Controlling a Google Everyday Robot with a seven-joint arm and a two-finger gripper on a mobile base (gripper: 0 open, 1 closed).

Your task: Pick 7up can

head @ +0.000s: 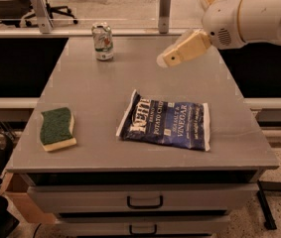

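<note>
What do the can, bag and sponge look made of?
7up can: likely thin metal, dented and shiny. Chip bag: glossy crinkled film, plastic or foil. Sponge: green scouring pad on yellow foam. Gripper hovers above the table, apart from the can.
</note>
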